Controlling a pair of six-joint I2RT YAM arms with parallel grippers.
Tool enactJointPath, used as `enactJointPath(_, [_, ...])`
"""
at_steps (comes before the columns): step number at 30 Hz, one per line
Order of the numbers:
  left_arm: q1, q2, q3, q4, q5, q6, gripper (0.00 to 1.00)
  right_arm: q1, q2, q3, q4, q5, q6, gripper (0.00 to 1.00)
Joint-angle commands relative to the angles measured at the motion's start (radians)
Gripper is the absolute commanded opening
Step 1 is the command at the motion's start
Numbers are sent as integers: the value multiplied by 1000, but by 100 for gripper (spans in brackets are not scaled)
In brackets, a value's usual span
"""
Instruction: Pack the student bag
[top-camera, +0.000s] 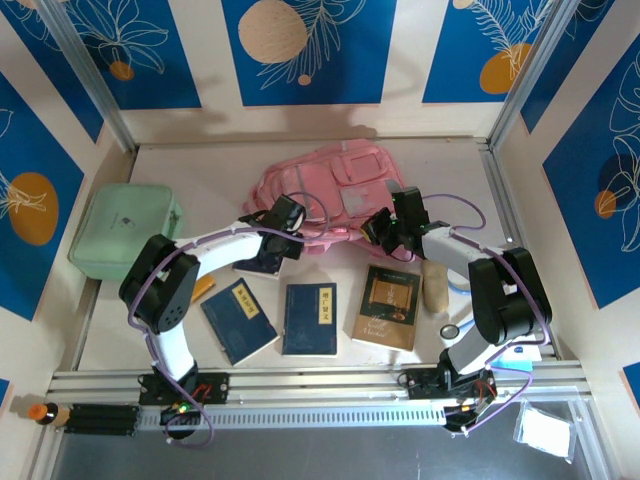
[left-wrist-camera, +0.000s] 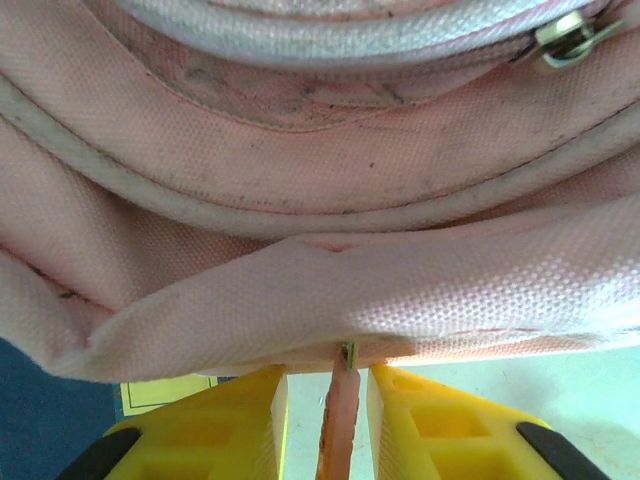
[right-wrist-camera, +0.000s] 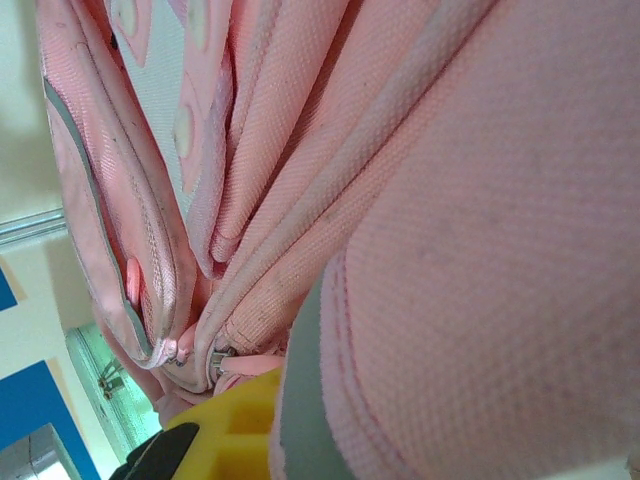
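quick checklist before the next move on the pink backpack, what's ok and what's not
1. Zipper pull tab sits between the left gripper fingers: ok.
2. Left jaws clamped on that tab: not ok, gaps show on both sides.
3. Right gripper steadying the student bag: ok, shut, apparently pinching the fabric edge.
4. Bag opened for packing: cannot tell, no opening visible.
5. Blue book and brown book lying flat in front of the bag, free to pick: ok.
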Motion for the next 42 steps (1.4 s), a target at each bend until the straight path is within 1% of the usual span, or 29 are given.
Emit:
enactJointPath(1, [12,-31,28,7,13,14,28,-4,-18,25,7,-23,-13,0])
enactJointPath(8, [11,-25,39,-11,12,8,22,-3,-13,24,8,-24,-10,0])
enactJointPath(10, [11,-28,43,-20,13,4,22,-2,-13,24,9,-24,-10,0])
enactJointPath(13, [11,-36,52,-36,10,-3,27,-5,-13,24,9,-24,-11,0])
enactJointPath(18, [13,-40,65,-53,-3,-12,27,-4,-10,21,10,-24,-8,0])
enactJointPath(23, [14,-18,70,-66,-16,-14,22,-3,-10,19,11,-24,-7,0])
enactJointPath(26, [14,-15,72,-71,-18,-14,17,-3,-11,19,12,-24,-8,0])
enactJointPath(29, [15,-22,72,-78,-18,-6,9,-6,-10,18,11,-21,-12,0])
enactJointPath(31, [21,-31,70,-94,-18,10,0,-18,-10,16,10,-17,-18,0])
enactJointPath(36, [79,-93,9,-103,5,49,0,-75,-18,14,-23,1,-107,0])
enactJointPath(42, [151,-150,-24,-90,56,72,0,-174,25,36,-21,-70,-250,0])
